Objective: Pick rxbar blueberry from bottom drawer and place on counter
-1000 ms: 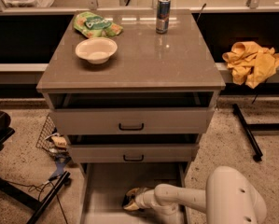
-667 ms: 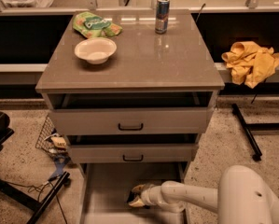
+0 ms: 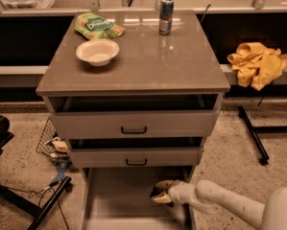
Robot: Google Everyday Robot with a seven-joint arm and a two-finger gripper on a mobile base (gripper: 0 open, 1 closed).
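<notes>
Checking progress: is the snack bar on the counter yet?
No, the counter holds only bowl, bag and can; the gripper is in the bottom drawer.

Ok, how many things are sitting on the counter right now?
3 on the counter: a green snack bag back left, a white bowl just in front of it, a can at the back right. None looks hidden. The gripper is down in the bottom drawer.
</notes>
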